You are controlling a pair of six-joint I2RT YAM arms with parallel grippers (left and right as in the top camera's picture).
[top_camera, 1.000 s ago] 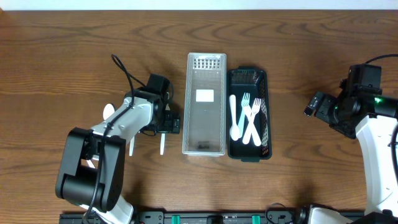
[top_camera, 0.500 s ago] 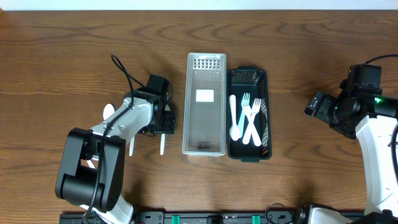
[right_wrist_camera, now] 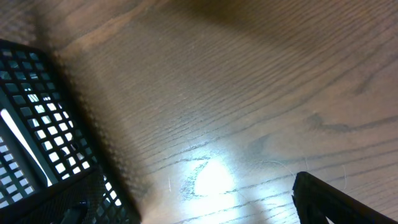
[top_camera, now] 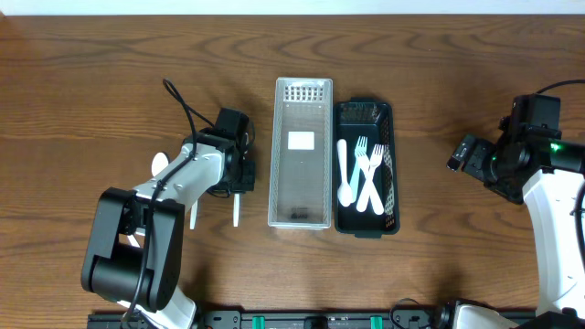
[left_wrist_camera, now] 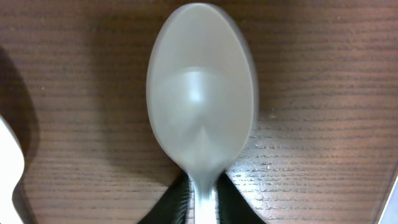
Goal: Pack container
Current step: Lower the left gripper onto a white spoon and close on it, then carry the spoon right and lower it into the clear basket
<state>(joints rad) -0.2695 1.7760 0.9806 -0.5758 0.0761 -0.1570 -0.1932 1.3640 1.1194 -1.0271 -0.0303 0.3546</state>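
Note:
A white plastic spoon [left_wrist_camera: 202, 106] lies on the wooden table, bowl up. My left gripper [left_wrist_camera: 202, 190] is shut on its neck, one dark finger [left_wrist_camera: 174, 202] on each side. From above, that gripper [top_camera: 238, 187] sits left of the clear container [top_camera: 302, 196], and the spoon [top_camera: 236, 212] sticks out below it. A black mesh basket [top_camera: 391, 196] beside the container holds white forks [top_camera: 373, 169] and a spoon [top_camera: 344, 174]. My right gripper [top_camera: 462, 153] stands open over bare wood, far right of the basket [right_wrist_camera: 31, 143]; one of its fingers [right_wrist_camera: 323, 199] shows.
Two more white utensils lie beside my left arm: a handle [top_camera: 194, 216] and a spoon bowl [top_camera: 159, 164]. One of them shows at the left edge of the left wrist view [left_wrist_camera: 9, 165]. A black cable [top_camera: 183, 110] loops above the left arm.
My left gripper's jaws have gone from wide open to shut on the spoon's neck. The right arm has not moved.

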